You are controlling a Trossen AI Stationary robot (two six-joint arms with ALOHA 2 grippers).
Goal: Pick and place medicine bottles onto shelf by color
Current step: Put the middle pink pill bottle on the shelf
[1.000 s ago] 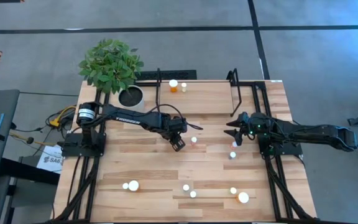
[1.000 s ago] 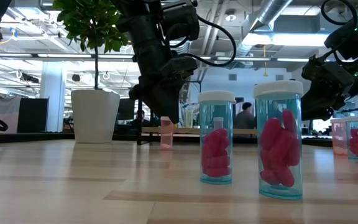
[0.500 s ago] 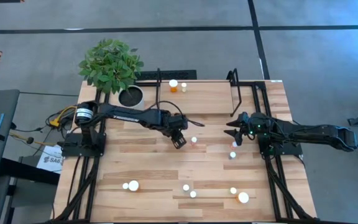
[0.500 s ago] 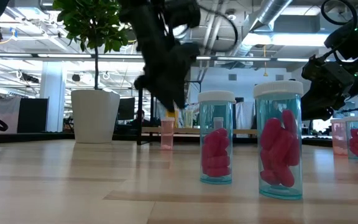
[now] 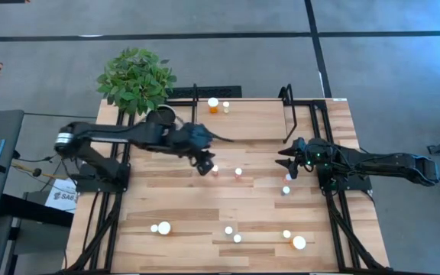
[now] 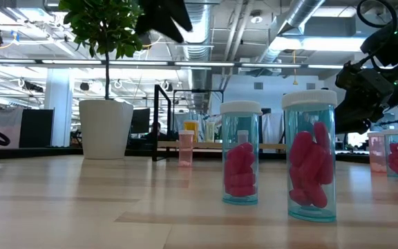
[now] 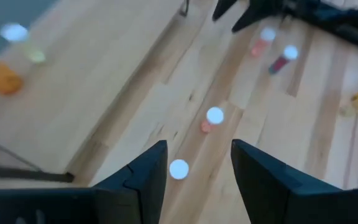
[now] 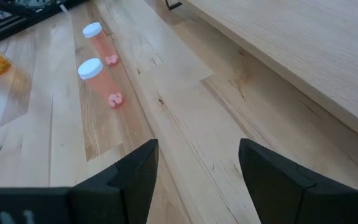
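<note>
High view: left gripper raised over mid-surface, now just beside a white-capped bottle there. Two bottles already at the shelf's far edge; others scattered well away from the shelf. Right gripper parked, unmoved.

Low view: arm gone from behind the bottles of pink pills.

Left wrist view: fingers parted, empty, over a cap. Probably repositioning for a fresh pick.

Right wrist view: fingers apart, nothing between.
</note>
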